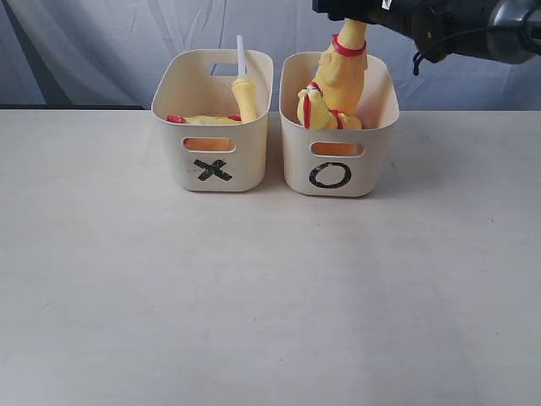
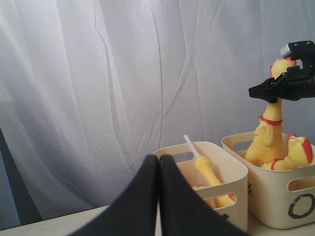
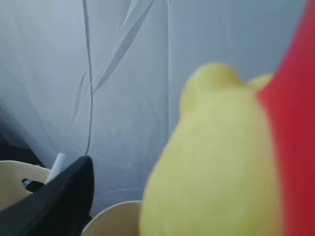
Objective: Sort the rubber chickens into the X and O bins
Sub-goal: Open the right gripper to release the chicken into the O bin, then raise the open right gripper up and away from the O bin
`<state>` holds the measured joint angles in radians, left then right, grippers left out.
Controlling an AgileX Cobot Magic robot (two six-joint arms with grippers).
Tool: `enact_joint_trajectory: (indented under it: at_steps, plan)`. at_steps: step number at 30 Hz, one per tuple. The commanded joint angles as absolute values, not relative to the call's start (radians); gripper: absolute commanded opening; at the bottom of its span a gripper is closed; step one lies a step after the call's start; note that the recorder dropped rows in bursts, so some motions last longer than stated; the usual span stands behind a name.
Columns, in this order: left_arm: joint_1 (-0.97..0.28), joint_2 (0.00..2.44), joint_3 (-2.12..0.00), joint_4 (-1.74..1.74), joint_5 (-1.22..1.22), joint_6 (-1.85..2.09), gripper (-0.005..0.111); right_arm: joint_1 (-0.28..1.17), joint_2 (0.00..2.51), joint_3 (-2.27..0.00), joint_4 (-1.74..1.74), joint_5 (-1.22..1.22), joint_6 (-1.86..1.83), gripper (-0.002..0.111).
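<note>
One chicken (image 1: 342, 80) rises above the O bin (image 1: 374, 165) rim

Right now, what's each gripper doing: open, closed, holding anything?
Left gripper: jaws closed, nothing between them.
Right gripper: jaws open around the head of the upright rubber chicken standing in the O bin, not clamping it.

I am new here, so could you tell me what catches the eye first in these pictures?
A tall rubber chicken stands upright in the O bin on the right of the exterior view, its head up between the jaws of the open right gripper. In the X bin beside it, another chicken has a white tube poking above the rim.
</note>
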<state>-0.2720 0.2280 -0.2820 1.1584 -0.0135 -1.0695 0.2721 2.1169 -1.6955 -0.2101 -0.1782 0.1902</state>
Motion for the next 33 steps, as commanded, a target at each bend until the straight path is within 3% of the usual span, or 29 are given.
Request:
enact_joint_trajectory:
  at_steps: [1, 19, 33]
  plan:
    - [-0.271, 0.221, -0.279, 1.172, -0.021, -1.070, 0.000, 0.269, 2.085, -1.700, -0.221, -0.128, 0.153, 0.068]
    - [-0.271, 0.221, -0.279, 1.180, -0.021, -1.070, 0.000, 0.269, 1.983, -1.700, -0.246, 0.121, 0.126, 0.068]
    - [-0.271, 0.221, -0.279, 1.184, -0.021, -1.070, 0.000, 0.267, 1.968, -1.700, -0.327, 0.145, 0.126, 0.068]
